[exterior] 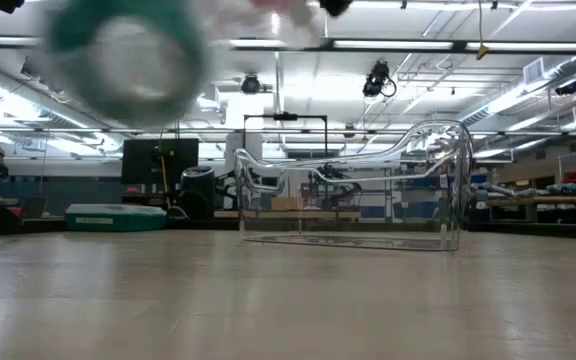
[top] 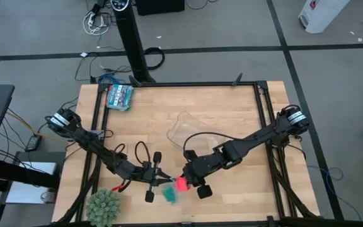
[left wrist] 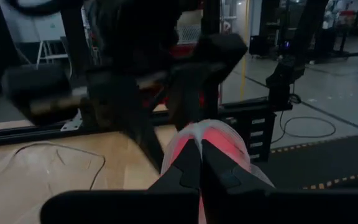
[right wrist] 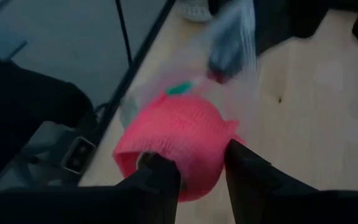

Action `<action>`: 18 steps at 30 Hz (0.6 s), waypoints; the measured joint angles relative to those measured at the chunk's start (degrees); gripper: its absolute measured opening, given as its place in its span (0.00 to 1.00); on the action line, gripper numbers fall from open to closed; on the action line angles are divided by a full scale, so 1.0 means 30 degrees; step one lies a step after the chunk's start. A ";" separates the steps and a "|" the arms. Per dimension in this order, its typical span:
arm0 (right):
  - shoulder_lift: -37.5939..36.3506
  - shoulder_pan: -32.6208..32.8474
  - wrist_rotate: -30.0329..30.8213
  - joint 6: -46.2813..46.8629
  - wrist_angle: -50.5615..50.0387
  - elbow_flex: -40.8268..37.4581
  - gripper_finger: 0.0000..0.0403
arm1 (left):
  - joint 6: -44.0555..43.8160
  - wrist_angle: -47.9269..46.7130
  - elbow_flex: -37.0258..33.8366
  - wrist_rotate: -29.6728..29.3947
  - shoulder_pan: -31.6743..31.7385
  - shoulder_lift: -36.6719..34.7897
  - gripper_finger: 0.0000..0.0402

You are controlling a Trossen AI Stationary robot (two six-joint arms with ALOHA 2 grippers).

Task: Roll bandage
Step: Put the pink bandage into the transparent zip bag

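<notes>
The bright pink-red bandage [top: 181, 183] is a chunky roll held between my two grippers near the table's front edge, clear of the wood. My left gripper [top: 161, 182] reaches in from the left and is shut on the clear plastic wrapper around the bandage [left wrist: 211, 138]. My right gripper [top: 191, 179] comes from the right and is part open around the roll [right wrist: 173, 140]. A teal roll [top: 169, 195] shows blurred just in front of the grippers, and also in the low view [exterior: 118, 55]. I cannot tell what it rests on. My left gripper pinches the bandage's clear plastic wrapper between its two fingertips, coming level from the table's left. The fingers themselves hide which layer or edge they have. My right gripper has the roll between its two fingers [right wrist: 161, 173], one on each side of the roll's lower part [right wrist: 197, 168]. It comes at the roll from the table's right, slanting down. The roll is lifted clear of the table.
A clear plastic container [top: 191, 129] stands on the table behind the grippers and fills the middle of the low view [exterior: 358, 190]. A teal box [top: 120, 96] lies at the far left corner. A green spiky ball [top: 104, 205] sits at the front left corner.
</notes>
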 joint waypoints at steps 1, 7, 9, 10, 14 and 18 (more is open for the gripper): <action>0.0007 -0.0035 0.0028 0.0032 0.0736 -0.0512 0.28 | -0.0004 -0.0186 0.0000 -0.0025 0.0000 0.0000 0.01; 0.0014 -0.0434 0.0238 0.0317 0.2702 -0.2367 0.28 | -0.1293 -0.3595 0.0000 -0.0864 0.0023 0.0000 0.01; -0.0008 -0.0555 0.0371 0.0342 0.2765 -0.2541 0.28 | -0.1657 -0.4020 -0.0007 -0.1330 0.0199 0.0000 0.01; -0.0004 -0.0627 0.0373 0.0344 0.2672 -0.2596 0.28 | -0.1663 -0.3940 -0.0007 -0.1383 0.0344 0.0000 0.01; -0.0008 -0.0704 0.0444 0.0293 0.2640 -0.2535 0.28 | -0.1253 -0.2971 -0.0007 -0.0900 0.1152 0.0000 0.01; -0.0042 -0.0764 0.0422 0.0288 0.2688 -0.2529 0.28 | -0.1238 -0.2319 -0.0007 0.0196 0.1898 0.0214 0.01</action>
